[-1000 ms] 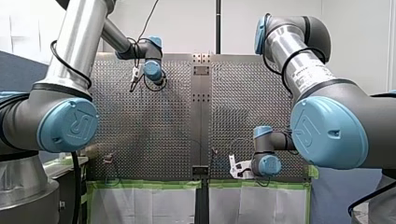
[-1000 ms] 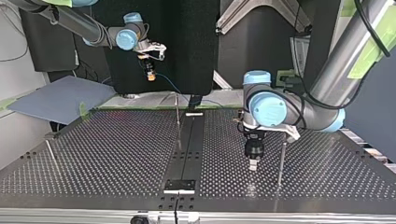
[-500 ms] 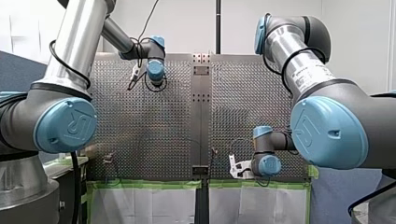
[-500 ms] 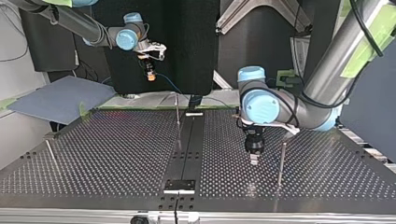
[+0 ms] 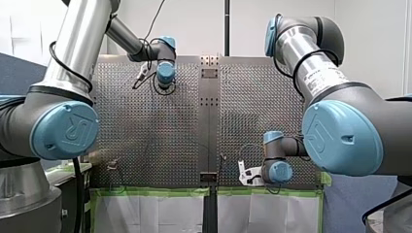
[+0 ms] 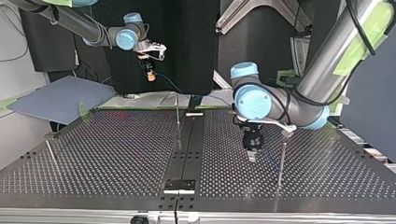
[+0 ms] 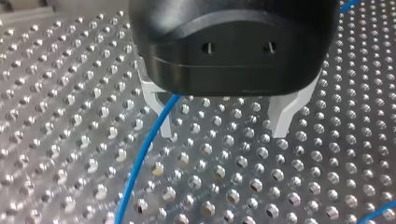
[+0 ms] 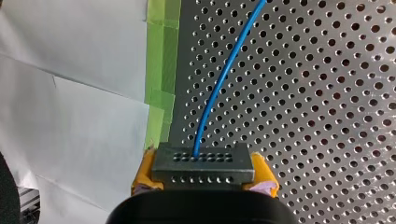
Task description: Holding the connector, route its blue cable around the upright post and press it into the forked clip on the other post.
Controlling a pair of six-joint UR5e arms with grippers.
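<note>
Blue cable (image 8: 219, 79) leaves a hole in the face of the dark connector (image 8: 203, 163). The right gripper (image 8: 205, 171) is closed on that connector, its yellow pads (image 8: 142, 176) pressed to both ends. Ahead of it the cable curves away over the perforated table (image 8: 303, 93), close to the edge where green tape (image 8: 161, 70) meets white sheeting (image 8: 70, 84). In the top view this gripper hangs above and beyond the table's far edge, at the view's left, well apart from every post.

The left gripper (image 7: 222, 123) hovers low over the holes with its 2 pale metal fingers (image 7: 159, 112) spread wide and nothing gripped. The cable crosses in front of 1 finger; whether it touches cannot be told. In the top view this gripper points straight down, to the view's right of the dark centre strip (image 6: 187, 149). 1 thin upright post (image 6: 281, 158) stands just beside it, farther to the view's right, so the gap there is narrow. A 2nd post (image 6: 177, 119) stands by the centre strip nearer the far edge, well apart from the left gripper. A leaning rod (image 6: 50, 154) stands near the table's edge at the view's left. Which post carries the forked clip cannot be told.
</note>
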